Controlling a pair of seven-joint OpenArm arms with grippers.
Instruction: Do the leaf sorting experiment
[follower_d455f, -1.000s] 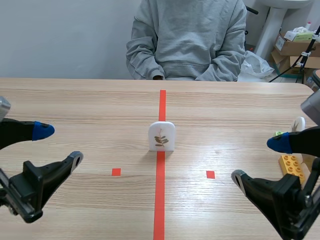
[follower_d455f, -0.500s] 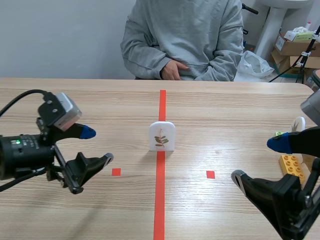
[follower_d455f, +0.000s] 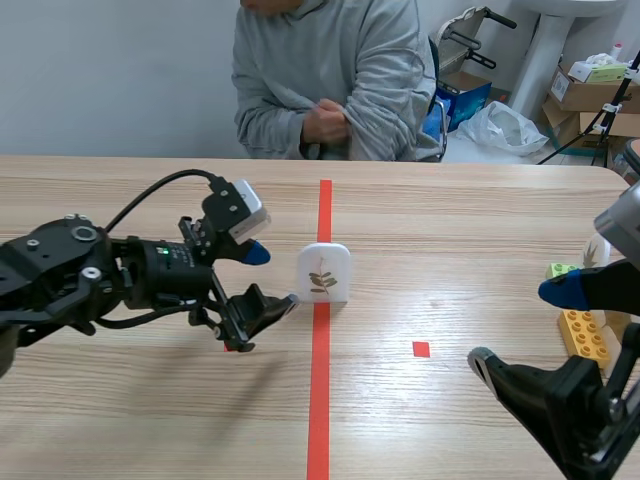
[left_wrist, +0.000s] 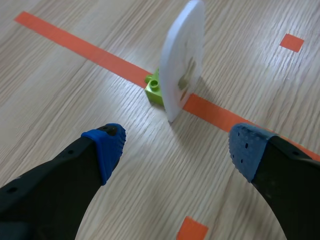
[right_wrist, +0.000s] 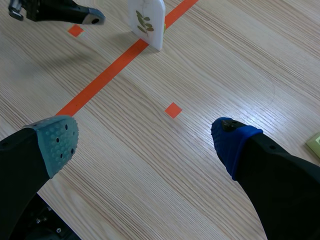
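The left gripper (follower_d455f: 271, 279) has swung in from its side up to the white leaf card (follower_d455f: 323, 272), partly open (right gripper (follower_d455f: 522, 326) wide, well apart); grasping looks next

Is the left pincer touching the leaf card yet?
Apart. The left wrist view shows the left pincer open, with a clear gap between its pads and the upright leaf card ahead.

Person (follower_d455f: 330, 80) in grey; cardboard boxes (follower_d455f: 585, 95) beyond
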